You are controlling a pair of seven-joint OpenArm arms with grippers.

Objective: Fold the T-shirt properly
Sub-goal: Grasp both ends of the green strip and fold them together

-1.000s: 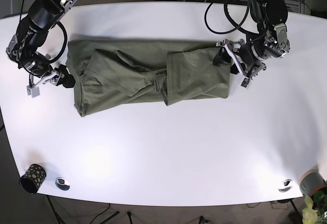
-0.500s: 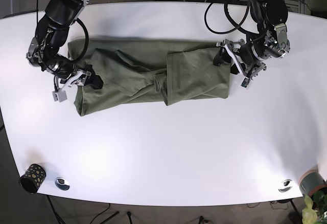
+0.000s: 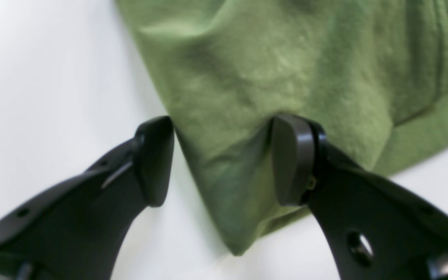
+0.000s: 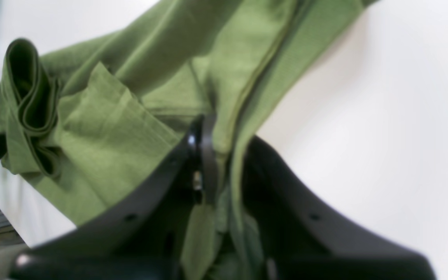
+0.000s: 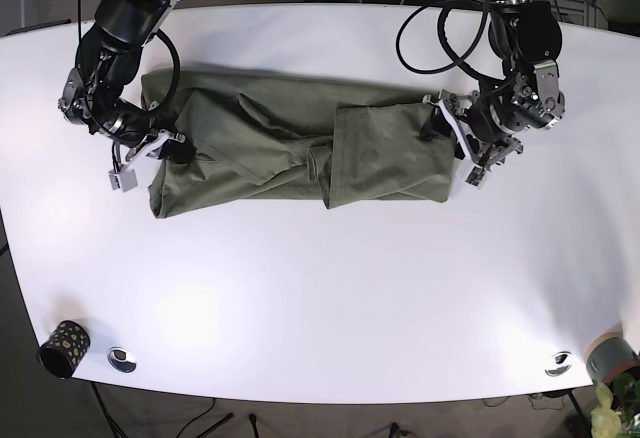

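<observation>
Since earlier: right gripper [image 4: 224,163] now pinches T-shirt [image 5: 290,143] edge | left gripper [image 3: 224,159] spread, straddling opposite corner | only right gripper's end taken so far for folding

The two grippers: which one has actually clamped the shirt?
The right gripper: its jaws are shut on a fold of the green T-shirt. The left gripper is open, straddling a corner.

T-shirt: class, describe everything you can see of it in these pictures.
The T-shirt is olive-green, soft knit cloth, lying rumpled and partly folded in a long band across the white table. One end overlaps the middle. The right gripper is shut on its edge; the left gripper straddles a corner, jaws open.
</observation>
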